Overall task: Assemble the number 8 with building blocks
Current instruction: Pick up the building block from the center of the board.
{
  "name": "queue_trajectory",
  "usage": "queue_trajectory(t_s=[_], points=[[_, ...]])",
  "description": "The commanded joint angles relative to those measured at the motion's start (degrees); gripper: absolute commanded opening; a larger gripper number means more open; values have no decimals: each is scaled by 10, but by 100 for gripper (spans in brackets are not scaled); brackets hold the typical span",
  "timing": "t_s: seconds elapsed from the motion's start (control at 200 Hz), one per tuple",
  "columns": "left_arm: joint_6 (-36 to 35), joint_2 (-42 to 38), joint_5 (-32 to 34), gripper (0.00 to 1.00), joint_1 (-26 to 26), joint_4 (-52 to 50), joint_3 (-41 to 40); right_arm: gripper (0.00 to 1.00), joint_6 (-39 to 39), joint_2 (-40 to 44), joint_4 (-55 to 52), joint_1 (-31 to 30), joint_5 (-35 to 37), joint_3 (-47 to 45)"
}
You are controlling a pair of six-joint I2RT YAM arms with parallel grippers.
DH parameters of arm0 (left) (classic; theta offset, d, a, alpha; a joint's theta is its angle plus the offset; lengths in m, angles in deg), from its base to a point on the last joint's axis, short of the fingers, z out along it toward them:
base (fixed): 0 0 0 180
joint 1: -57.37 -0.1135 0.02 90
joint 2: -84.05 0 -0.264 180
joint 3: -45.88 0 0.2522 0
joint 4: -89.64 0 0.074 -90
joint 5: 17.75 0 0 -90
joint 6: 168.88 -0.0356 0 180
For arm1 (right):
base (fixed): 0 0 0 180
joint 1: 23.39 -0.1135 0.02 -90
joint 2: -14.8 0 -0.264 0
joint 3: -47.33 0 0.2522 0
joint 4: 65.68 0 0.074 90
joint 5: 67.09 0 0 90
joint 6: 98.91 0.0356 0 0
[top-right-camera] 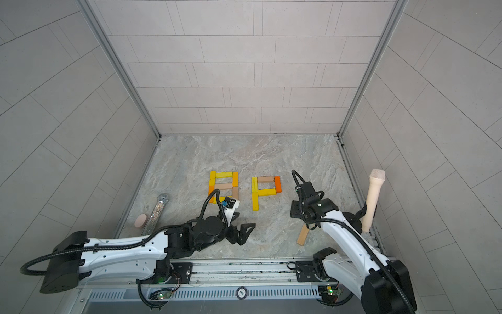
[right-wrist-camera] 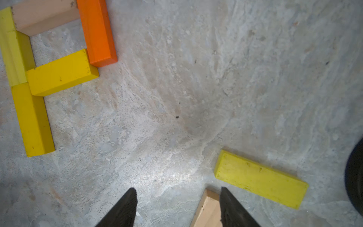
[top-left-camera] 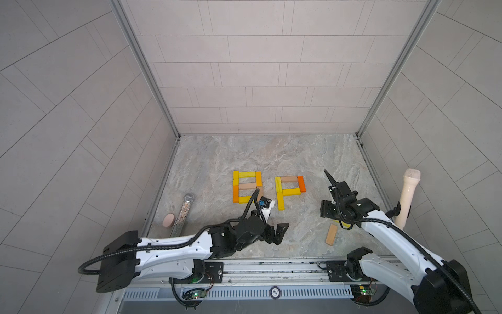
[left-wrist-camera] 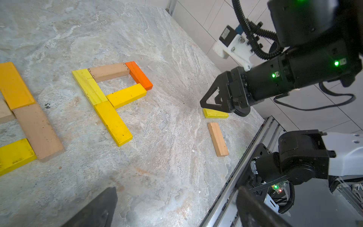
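The number 8, seven yellow, orange and tan bars, lies mid-table; my left wrist camera hides its near right corner. Right of it, five building blocks form a P shape. A loose yellow block and a loose tan block lie near the front right. My right gripper hovers open over bare table beside them; one finger overlaps the tan block's end. My left gripper is wide open, holding nothing, near the front edge.
A cream microphone-shaped cylinder stands against the right wall behind my right arm. A glittery silver cylinder and a small pink round piece lie at the left edge. The metal rail runs along the front.
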Motion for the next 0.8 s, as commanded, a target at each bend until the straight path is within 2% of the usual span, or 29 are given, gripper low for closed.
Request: queue_trajectory(t_s=[0.0,0.18,0.465,0.796], points=[[-2,9,-2,100,-1,22,2,70,48,37,-33,-4,21,-29],[0,18,-7,100,-2,28,3,72,88,74,-53,-14,18,-63],[11,21,-4,100,-2,37,-2,72,171,110,-56,-69,46,-100],[14,21,2,100,-2,36,-3,56,176,92,-57,-75,49,-94]])
